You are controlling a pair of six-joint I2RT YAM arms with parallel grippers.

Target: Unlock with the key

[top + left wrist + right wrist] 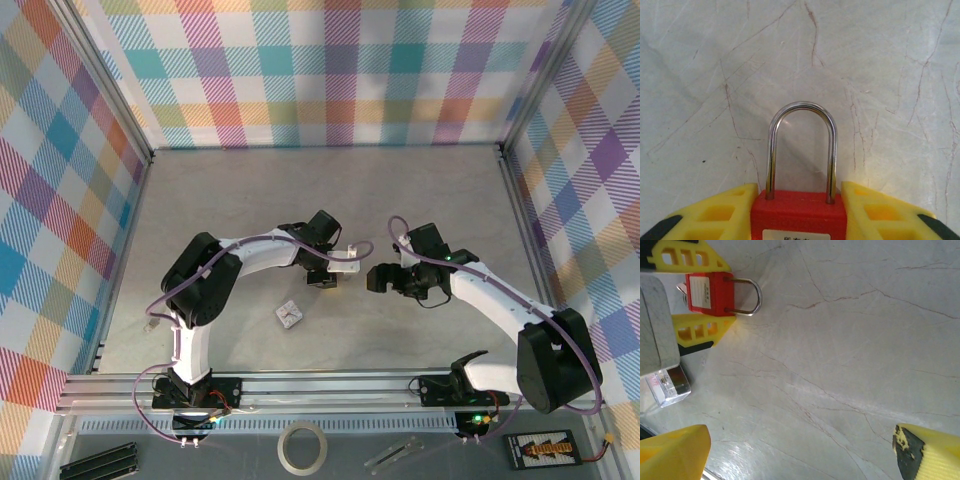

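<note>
Count: 1 red padlock (797, 217), 1 small pale item (290, 315) too small to identify, 1 tape roll (281, 446). 2 grippers: left gripper (338, 268) and right gripper (377, 279), 2 yellow fingers each.

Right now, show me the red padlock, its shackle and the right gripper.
red padlock (797, 212), left wrist view, on its red body.
shackle (801, 106), left wrist view, top of the steel arch.
right gripper (801, 436), right wrist view, midway between its yellow fingertips.

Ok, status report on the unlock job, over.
Left gripper closed on the red padlock, shackle shut. Right gripper open, empty, facing it. Small pale object lying on the table, possibly the key.
</note>
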